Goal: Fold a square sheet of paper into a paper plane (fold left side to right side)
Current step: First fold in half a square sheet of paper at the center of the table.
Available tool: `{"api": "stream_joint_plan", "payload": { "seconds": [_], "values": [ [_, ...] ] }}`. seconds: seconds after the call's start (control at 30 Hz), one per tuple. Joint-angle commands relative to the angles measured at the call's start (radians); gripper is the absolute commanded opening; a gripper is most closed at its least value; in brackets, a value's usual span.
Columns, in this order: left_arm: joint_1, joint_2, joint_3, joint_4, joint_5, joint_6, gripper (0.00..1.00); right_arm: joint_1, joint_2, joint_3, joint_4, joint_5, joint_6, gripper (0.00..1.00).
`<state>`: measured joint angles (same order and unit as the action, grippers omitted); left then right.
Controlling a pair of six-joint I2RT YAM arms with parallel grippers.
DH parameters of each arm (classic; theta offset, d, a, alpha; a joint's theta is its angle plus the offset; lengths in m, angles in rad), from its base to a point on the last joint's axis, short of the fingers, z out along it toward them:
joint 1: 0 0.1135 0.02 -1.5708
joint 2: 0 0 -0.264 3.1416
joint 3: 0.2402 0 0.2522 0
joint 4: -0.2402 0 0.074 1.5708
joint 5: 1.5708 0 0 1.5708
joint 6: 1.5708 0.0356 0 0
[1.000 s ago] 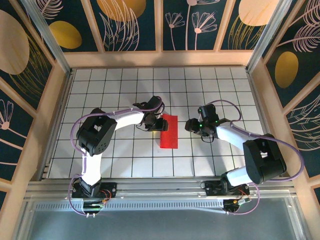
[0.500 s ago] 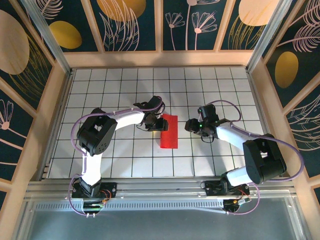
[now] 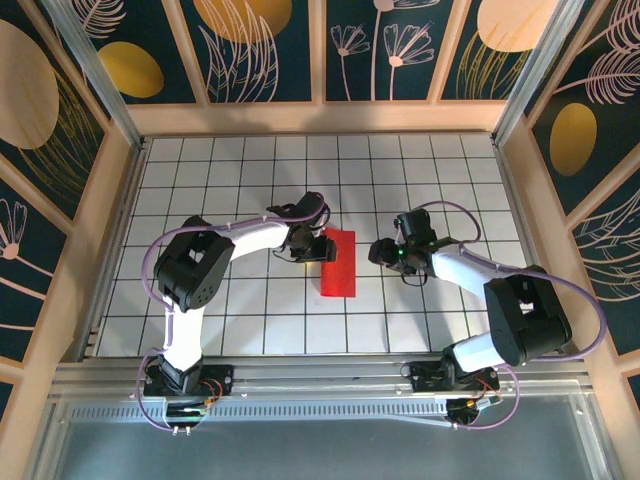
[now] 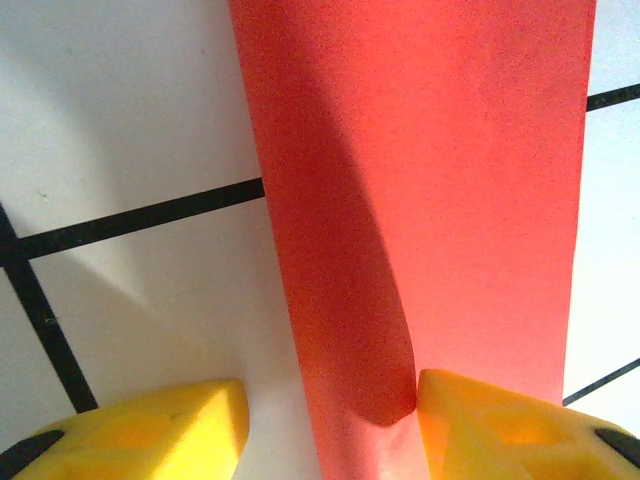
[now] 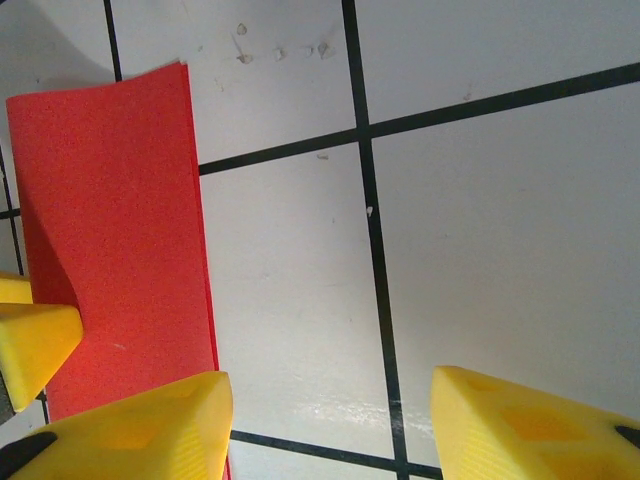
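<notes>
Your left gripper [image 4: 330, 435] stands with its yellow fingers [image 4: 140, 430] partly spread across one long edge of the red sheet of paper [image 4: 440, 180]. One finger is planted on the white gridded table [image 4: 130, 100]. The other sits on the sheet, at the tip of a dark shadow, and nothing is pinched between the two. The sheet lies as a narrow, slightly tilted strip near the middle of the table, between your two grippers. Behind that gripper, the wrist points right, the white forearm sweeps back leftward to a bent elbow, and the left arm [image 3: 190, 275] drops from there to its base at the near edge. Your right gripper [image 5: 330, 425] hovers with fingers likewise partly apart over bare table and empty, one finger just beside the strip's right edge; whether it touches cannot be told. Its wrist faces left toward the paper, and the right arm [image 3: 520, 320] runs back and right to a folded elbow above its base.
</notes>
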<state>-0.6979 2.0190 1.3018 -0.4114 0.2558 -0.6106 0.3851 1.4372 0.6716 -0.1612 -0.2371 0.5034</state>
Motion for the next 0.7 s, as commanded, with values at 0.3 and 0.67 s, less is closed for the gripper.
{"api": "stream_joint_plan", "payload": {
  "seconds": [0.3,0.67],
  "values": [
    [-0.046,0.151,-0.032,0.097,0.017,0.002,0.51,0.049,0.060,0.034,0.047,-0.044,0.014,0.52],
    [-0.055,0.162,-0.017,0.082,0.014,0.020,0.52,0.046,0.025,0.036,0.028,0.005,0.014,0.53]
  ]
}}
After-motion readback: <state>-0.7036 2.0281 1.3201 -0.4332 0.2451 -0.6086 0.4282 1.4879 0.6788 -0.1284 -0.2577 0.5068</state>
